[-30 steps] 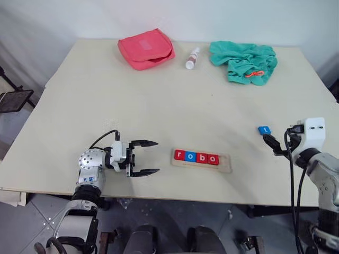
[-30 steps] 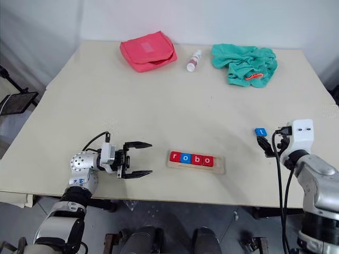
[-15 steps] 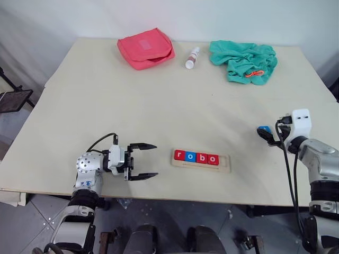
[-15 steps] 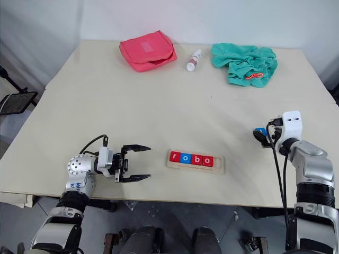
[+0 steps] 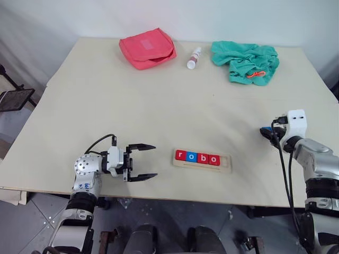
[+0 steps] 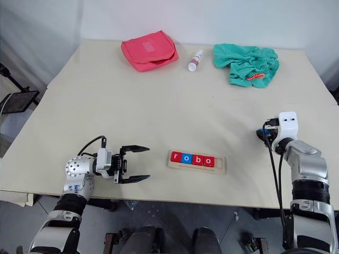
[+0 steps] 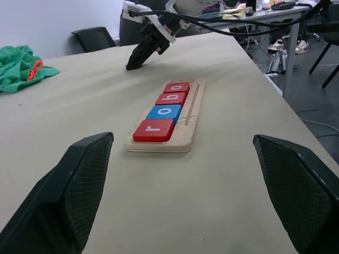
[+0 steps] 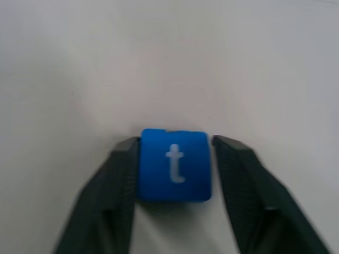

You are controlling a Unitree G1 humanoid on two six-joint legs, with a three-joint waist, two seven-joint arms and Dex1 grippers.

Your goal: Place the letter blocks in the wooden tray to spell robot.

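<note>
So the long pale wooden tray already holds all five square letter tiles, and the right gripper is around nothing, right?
Not quite: the long pale wooden tray holds four tiles, r-o-b-o. The right wrist view shows the blue square t tile between the right gripper fingers, on the table.

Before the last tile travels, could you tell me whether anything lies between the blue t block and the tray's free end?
Nothing visible does. The t block sits between the right tool's fingers; bare table runs to the wooden tray, whose free slot faces it.
</note>
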